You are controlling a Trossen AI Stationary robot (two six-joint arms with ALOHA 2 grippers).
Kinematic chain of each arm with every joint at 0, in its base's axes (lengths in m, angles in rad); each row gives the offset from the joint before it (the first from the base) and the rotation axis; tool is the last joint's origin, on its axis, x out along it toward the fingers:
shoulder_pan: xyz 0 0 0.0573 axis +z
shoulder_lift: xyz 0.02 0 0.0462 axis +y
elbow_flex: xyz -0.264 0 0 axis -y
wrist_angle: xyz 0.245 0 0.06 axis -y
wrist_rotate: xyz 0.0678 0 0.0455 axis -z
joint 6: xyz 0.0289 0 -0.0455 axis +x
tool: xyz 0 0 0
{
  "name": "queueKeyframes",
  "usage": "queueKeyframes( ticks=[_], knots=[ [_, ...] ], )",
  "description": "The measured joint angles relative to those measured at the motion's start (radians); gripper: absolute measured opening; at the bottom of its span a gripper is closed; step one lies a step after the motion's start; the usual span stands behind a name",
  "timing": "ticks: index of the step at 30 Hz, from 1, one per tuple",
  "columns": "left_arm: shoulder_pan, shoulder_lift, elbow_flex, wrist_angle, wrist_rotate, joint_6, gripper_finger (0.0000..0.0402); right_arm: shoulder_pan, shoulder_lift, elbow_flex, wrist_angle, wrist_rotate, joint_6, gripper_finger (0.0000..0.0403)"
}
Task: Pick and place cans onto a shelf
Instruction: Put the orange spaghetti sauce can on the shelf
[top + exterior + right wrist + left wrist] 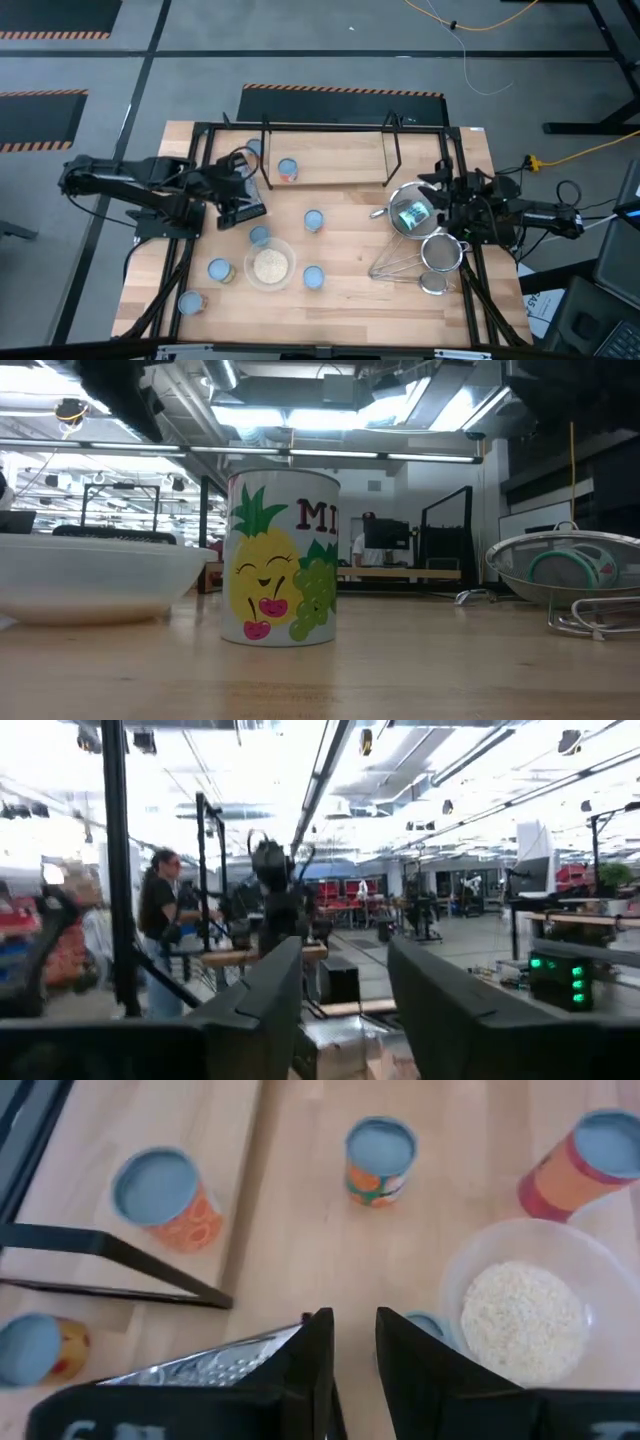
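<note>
Several cans with pale blue tops stand upright. One orange can (pixel 288 170) (pixel 160 1195) stands on the light-wood shelf (pixel 350 160). A yellow can (pixel 252 150) (pixel 35 1348) stands by the shelf's left end. Others stand on the table: one in the middle (pixel 313 221) (pixel 380 1160), one (pixel 259 237) by the bowl, and one (pixel 313 278) (pixel 283 560) nearer the front. My left gripper (pixel 250 210) (pixel 352 1355) is open and empty above the table, left of the can by the bowl (pixel 425 1323). My right gripper (pixel 438 192) (pixel 345 990) is open and empty at the right.
A clear bowl of pale grains (pixel 270 265) (pixel 520 1310) sits front left, with two more cans (pixel 219 270) (pixel 190 302) beside it. Metal strainers (pixel 410 212) (pixel 440 250) lie under the right arm. The shelf's black wire frame (pixel 120 1260) stands close to the left gripper.
</note>
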Motion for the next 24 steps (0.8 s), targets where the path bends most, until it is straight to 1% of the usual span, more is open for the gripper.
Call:
queueKeyframes(
  ticks=[3,7,9,14,21,24],
  knots=[
    [-0.017,-0.037,-0.051,0.059,-0.003,0.0,0.0071,0.0,0.054,0.045,-0.003,0.001,0.009,0.0172],
    [-0.028,-0.057,-0.091,0.13,-0.05,0.002,0.0071,0.0,0.197,0.129,-0.007,0.013,-0.002,0.0174],
    [-0.028,-0.056,-0.1,0.129,-0.069,0.003,0.0071,0.0,0.295,0.187,-0.02,0.017,-0.019,0.0174],
    [-0.028,-0.056,-0.106,0.129,-0.072,0.003,0.0071,-0.006,0.568,0.372,-0.094,0.048,-0.116,0.0174],
    [-0.028,-0.056,-0.106,0.129,-0.072,0.003,0.0071,-0.079,0.93,0.669,-0.319,0.051,-0.218,0.0174],
    [-0.028,-0.056,-0.106,0.128,-0.072,0.003,0.0071,-0.112,1.068,0.782,-0.396,0.013,-0.259,0.0174]
  ],
)
